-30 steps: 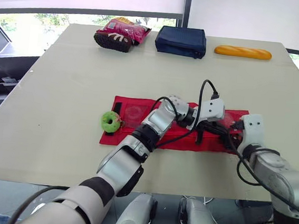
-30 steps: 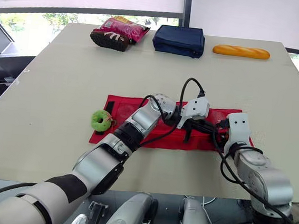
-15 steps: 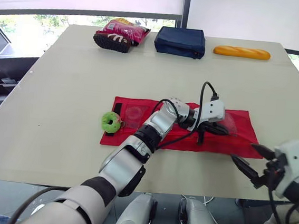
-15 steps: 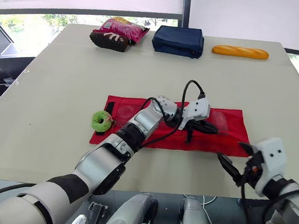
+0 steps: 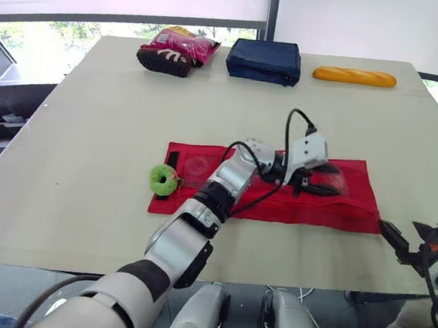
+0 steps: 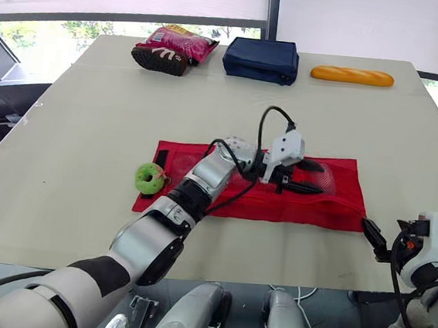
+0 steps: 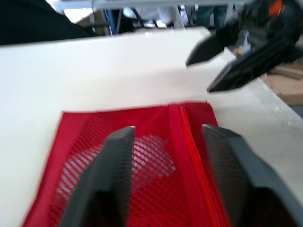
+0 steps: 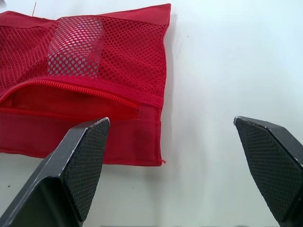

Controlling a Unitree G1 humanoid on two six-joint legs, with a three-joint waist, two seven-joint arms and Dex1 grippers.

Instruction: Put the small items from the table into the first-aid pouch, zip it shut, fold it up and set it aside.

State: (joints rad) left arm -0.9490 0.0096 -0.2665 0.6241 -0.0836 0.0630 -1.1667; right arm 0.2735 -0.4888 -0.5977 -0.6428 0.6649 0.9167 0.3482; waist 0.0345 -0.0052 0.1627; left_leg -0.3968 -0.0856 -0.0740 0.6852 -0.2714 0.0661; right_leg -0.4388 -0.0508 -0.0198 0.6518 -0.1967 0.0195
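Red pouch (image 5: 346, 211) is seen from the head lying unfolded on the table (image 5: 91, 121), a green ring (image 5: 162, 179) outside it. Left wrist: left gripper (image 7: 169, 130) is held apart over it, empty. Right wrist: right gripper (image 8: 170, 122) is spread wide, empty; zip (image 8: 85, 90) is undone, so packing, zipping and folding are left.

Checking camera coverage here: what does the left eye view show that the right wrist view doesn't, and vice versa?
Left eye view: green ring beside the red pouch; pink snack bag, blue case and bread loaf at the far edge of the table; left gripper open over the pouch. Right wrist view: the zipper close up, its slot gaping. Both: red pouch, table, open right gripper.
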